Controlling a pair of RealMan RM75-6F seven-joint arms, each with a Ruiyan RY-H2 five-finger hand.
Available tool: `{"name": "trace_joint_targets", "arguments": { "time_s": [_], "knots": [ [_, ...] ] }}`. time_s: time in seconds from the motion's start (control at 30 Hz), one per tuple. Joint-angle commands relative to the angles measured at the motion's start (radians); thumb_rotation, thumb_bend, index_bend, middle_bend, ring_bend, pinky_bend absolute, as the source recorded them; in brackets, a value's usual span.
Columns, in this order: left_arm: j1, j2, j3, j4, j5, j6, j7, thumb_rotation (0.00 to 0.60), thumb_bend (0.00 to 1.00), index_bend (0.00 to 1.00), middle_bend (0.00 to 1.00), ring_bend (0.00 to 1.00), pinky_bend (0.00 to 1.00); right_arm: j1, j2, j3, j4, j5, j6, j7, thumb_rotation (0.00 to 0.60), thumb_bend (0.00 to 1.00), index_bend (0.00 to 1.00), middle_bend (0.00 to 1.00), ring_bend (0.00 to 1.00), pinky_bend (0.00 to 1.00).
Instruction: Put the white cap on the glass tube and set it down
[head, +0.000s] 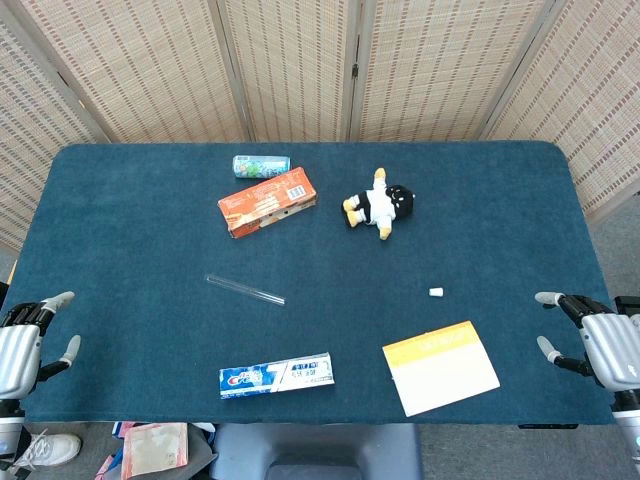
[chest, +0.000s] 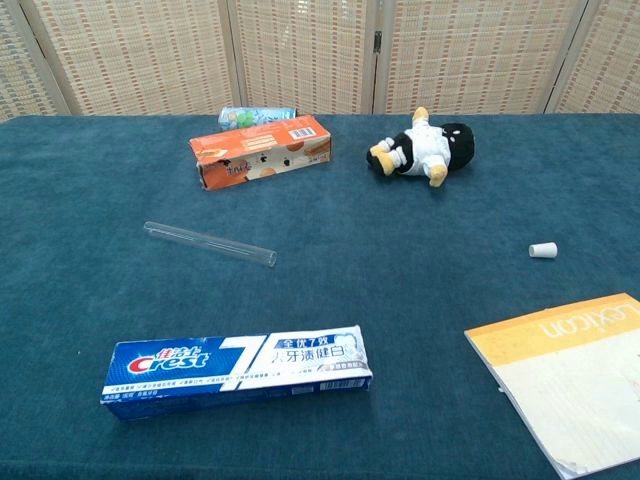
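Teal cloth covers the table (head: 120, 220), and both hands sit at its near corners in the head view only: the left hand (head: 25, 345) off the left edge, the right hand (head: 595, 340) off the right edge, each with fingers spread apart and holding nothing. The chest view shows neither hand, but it gives a closer, lower look at the things on the cloth. Over to the glass tube (head: 245, 290) (chest: 208, 243): it lies flat on the cloth left of centre, long axis running diagonally, one end toward the far left, the other toward the near right. In the chest view the near-right end looks like the open mouth, though that is hard to be sure of. The white cap (head: 436, 292) (chest: 542, 250) lies well apart from it, out on the right half of the table, on its side. Neither hand touches either piece. Behind the tube sits an orange box (head: 267, 201) (chest: 262, 151), with a small can (head: 261, 165) (chest: 258, 116) lying just behind that, and a plush toy (head: 378, 204) (chest: 425, 148) to the right. Nearer the front edge lie a toothpaste box (head: 276, 376) (chest: 236, 369) and, to its right, a booklet (head: 440, 367) (chest: 575, 375) with an orange band, which the chest view cuts off at the frame edge.
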Motion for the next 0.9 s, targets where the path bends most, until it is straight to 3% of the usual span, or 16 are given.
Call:
{"name": "trace_joint_targets", "arguments": {
  "time_s": [0.03,0.53,0.8,0.9],
  "knots": [
    [-0.001,0.001,0.001,-0.004,-0.002,-0.003,0.004,0.6,0.36,0.2,0.3,0.28,0.21,0.004,-0.002,0.0,0.004,-0.001,-0.005,0.006,0.6,0.29,0.28,0.37,0.29,0.37],
    [-0.053,0.022,-0.023,0.001,0.024,-0.049,-0.021,0.6,0.36,0.2,0.3,0.28,0.21,0.006,0.007,0.009,0.009,-0.011,0.018,0.015,0.6,0.29,0.28,0.37,0.29,0.37],
    [-0.192,0.026,-0.083,0.047,0.041,-0.186,-0.065,0.6,0.36,0.2,0.3,0.3,0.21,0.031,0.029,0.03,-0.02,-0.008,0.006,-0.022,0.6,0.29,0.28,0.37,0.29,0.35],
    [-0.258,0.014,-0.104,0.077,0.041,-0.253,-0.06,0.6,0.36,0.21,0.33,0.36,0.29,0.042,0.035,0.033,-0.029,-0.008,-0.005,-0.03,0.6,0.29,0.28,0.37,0.29,0.34]
  ]
}}
